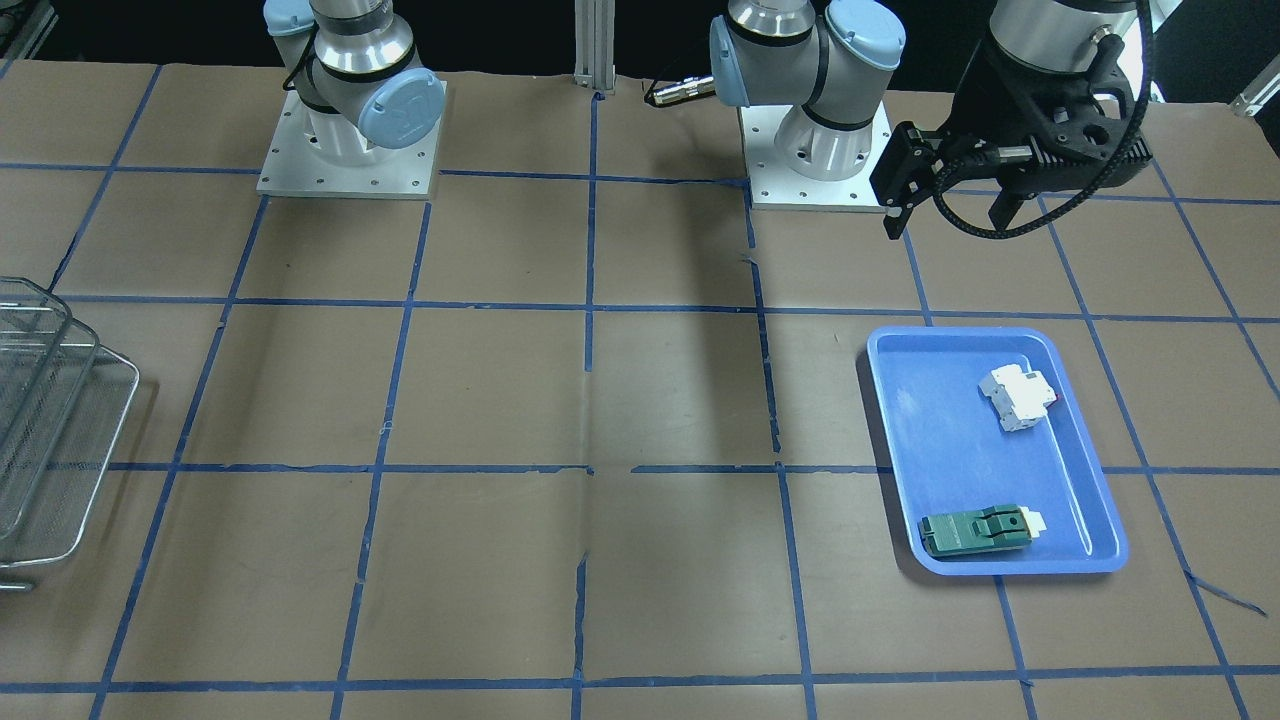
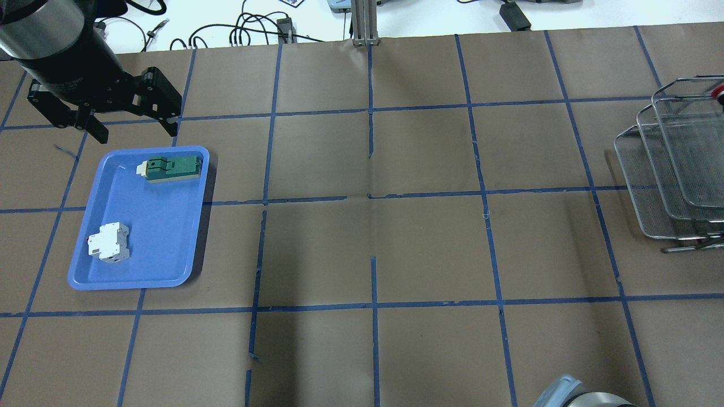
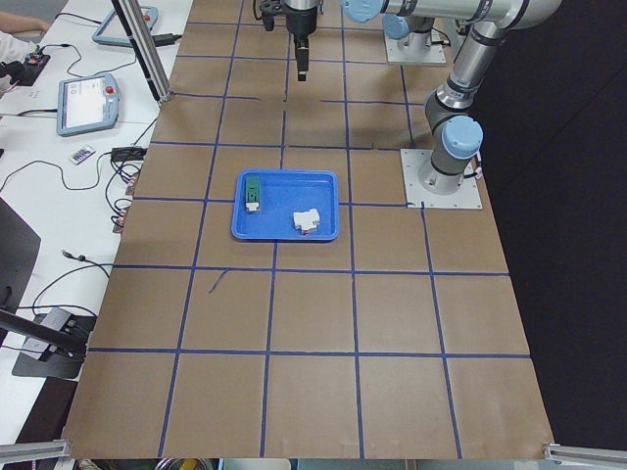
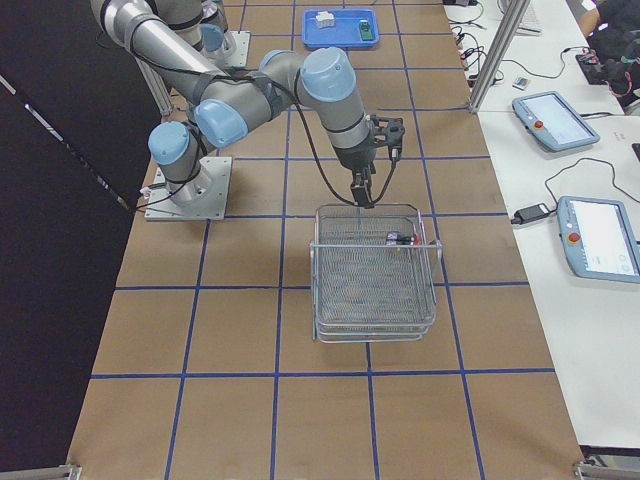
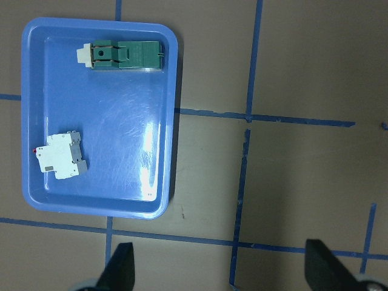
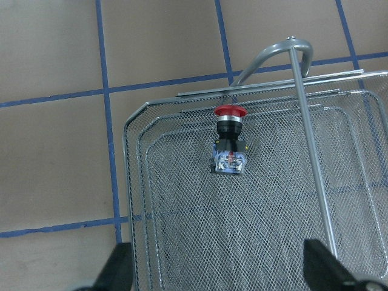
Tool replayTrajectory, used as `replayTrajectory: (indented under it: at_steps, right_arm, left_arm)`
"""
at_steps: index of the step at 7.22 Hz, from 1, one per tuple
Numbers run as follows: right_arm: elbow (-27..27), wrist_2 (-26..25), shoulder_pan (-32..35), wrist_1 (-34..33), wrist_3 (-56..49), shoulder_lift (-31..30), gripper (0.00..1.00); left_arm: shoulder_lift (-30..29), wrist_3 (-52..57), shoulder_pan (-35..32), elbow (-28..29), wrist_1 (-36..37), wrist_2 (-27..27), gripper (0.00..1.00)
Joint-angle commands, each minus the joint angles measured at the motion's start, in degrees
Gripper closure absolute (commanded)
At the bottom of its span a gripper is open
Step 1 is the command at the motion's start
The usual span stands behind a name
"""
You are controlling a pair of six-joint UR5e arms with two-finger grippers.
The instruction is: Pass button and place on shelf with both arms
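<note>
The button [image 6: 229, 142], with its red cap and black body, lies on its side in the top basket of the wire-mesh shelf [image 6: 130, 182], near one rim. It also shows in the exterior right view [image 4: 402, 239]. My right gripper [image 6: 219, 270] is open and empty, above the shelf's edge and clear of the button. It hangs over the shelf [image 4: 375, 270] in the exterior right view [image 4: 362, 192]. My left gripper [image 2: 134, 129] is open and empty, high above the table just beyond the blue tray's far end.
The blue tray [image 2: 153, 226] on my left holds a white breaker block [image 2: 108, 243] and a dark-green module [image 2: 172, 168]. The shelf [image 2: 667, 169] stands at the table's right edge. Brown paper with blue tape lines covers the table.
</note>
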Motion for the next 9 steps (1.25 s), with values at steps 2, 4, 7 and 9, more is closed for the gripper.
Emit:
replayTrajectory:
  at_steps: [2, 4, 7, 9]
  right_arm:
    - [-0.3, -0.5, 7.7, 14.1, 0.4, -7.4, 0.0]
    - [-1.3, 0.1, 20.5, 14.6, 2.9, -8.5, 0.0]
    - [-1.6, -1.9, 37.7, 18.5, 25.3, -8.2, 0.0]
    - [-1.4, -6.7, 43.4, 18.4, 38.3, -7.0, 0.0]
  left_arm:
    - [0.1, 0.0, 0.0, 0.1, 0.0, 0.0, 0.0]
    - [0.1, 0.1, 0.4, 0.9, -0.1, -0.1, 0.0]
    - [-0.3, 3.3, 6.9, 2.2, -0.5, -7.7, 0.0]
    - [-1.5, 3.5, 6.0, 0.5, -0.5, -7.8, 0.0]
